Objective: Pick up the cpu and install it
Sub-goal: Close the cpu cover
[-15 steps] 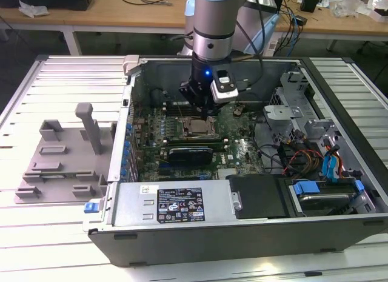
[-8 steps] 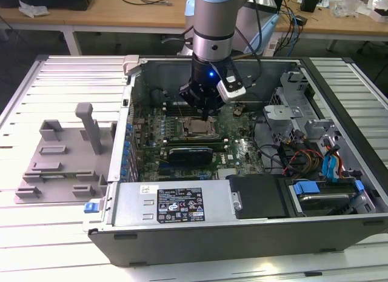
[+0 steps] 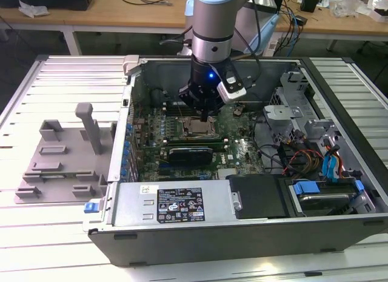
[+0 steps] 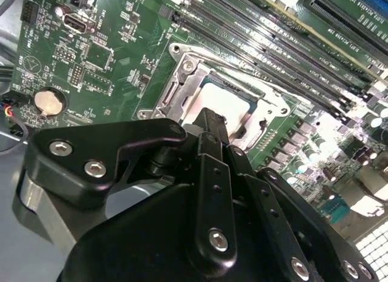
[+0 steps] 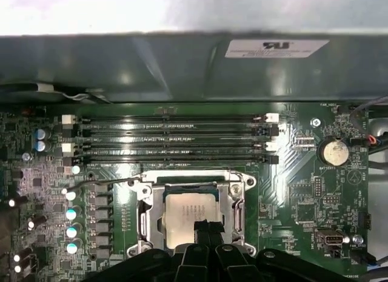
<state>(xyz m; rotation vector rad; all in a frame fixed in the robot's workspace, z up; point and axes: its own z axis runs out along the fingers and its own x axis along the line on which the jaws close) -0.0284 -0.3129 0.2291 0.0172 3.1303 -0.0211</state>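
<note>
The cpu (image 5: 187,210) is a silver square chip lying flat inside the open metal socket frame (image 5: 147,200) on the green motherboard. In the second wrist view the cpu (image 4: 229,102) shows just past the fingertips. My gripper (image 5: 208,227) hangs over the chip's near edge, its two black fingers pressed together and not clasping the chip's sides. The second wrist view shows the gripper (image 4: 211,119) pointing down at the socket frame (image 4: 182,70). From the exterior view the gripper (image 3: 205,115) is low inside the open computer case, right above the cpu (image 3: 197,128).
Memory slots (image 5: 170,139) run beside the socket, toward the case wall (image 5: 182,63). A coin battery (image 5: 333,151) sits on the board. In the case are a drive cage (image 3: 303,112), cables (image 3: 303,157) and a power supply (image 3: 182,203). A grey fixture (image 3: 60,154) stands on the table.
</note>
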